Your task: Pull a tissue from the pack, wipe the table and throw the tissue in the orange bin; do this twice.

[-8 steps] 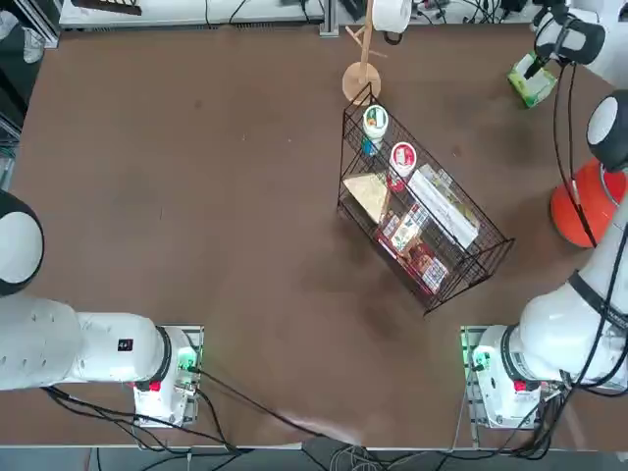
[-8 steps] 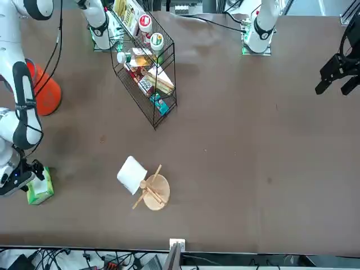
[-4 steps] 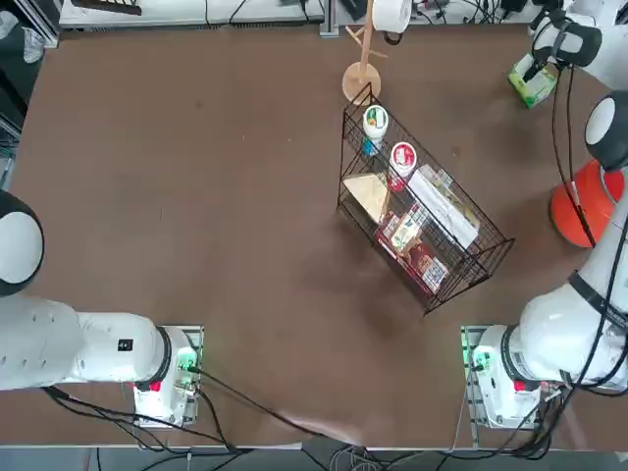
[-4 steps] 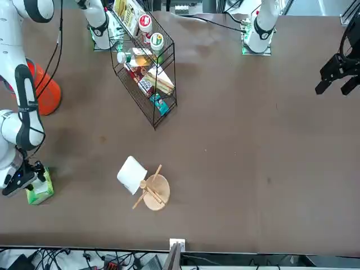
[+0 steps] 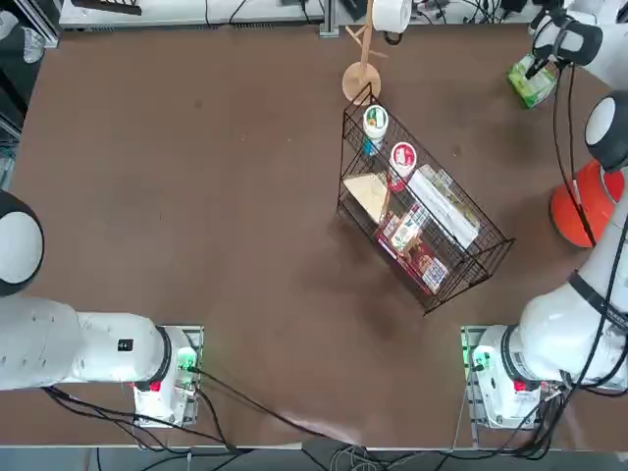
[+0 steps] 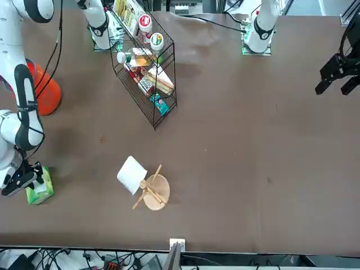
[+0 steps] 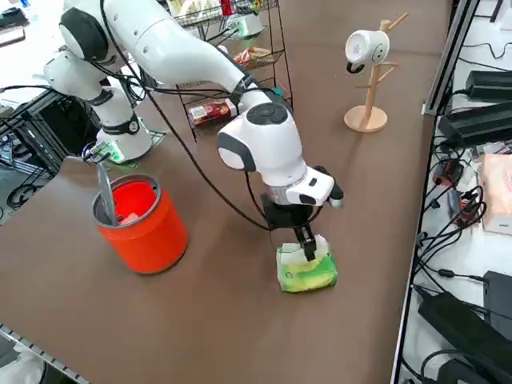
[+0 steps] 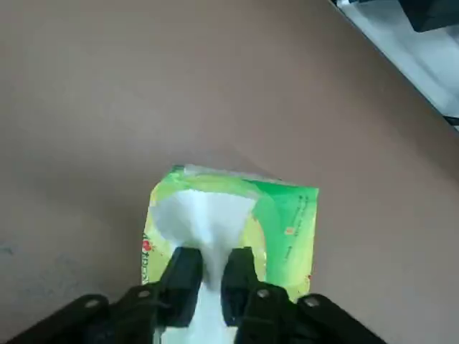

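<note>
Pinching the first tissue at the pack

Wrist view: my right gripper (image 8: pixel 210 276) nips the tissue (image 8: pixel 208 222) standing from the pack (image 8: pixel 233 226). Side view: pack (image 7: pixel 306 270) near the table (image 7: pixel 240 320) edge, orange bin (image 7: pixel 140 216) nearby; I'd lift straight, slowly.

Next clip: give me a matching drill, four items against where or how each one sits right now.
Items:
1. tissue
2. pack
3. orange bin
4. mug

States:
A. hangs on the wooden tree
B. upright beside the right arm
C. pinched by the right gripper
D. lies on the table under the right gripper

Pairs: 1-C, 2-D, 3-B, 4-A
</note>
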`<action>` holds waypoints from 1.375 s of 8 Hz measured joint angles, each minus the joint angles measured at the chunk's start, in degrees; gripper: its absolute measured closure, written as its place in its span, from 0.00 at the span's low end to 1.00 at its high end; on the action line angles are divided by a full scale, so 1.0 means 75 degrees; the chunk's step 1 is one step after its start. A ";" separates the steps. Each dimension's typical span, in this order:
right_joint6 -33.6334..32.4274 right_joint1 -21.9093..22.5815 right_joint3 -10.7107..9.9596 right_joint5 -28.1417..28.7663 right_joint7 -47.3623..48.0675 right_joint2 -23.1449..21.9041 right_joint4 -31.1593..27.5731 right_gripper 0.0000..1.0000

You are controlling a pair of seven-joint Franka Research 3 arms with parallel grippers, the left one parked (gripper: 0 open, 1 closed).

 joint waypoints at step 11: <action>-0.0441 -0.0083 -0.0086 -0.0001 -0.0028 -0.0322 0.0130 0.98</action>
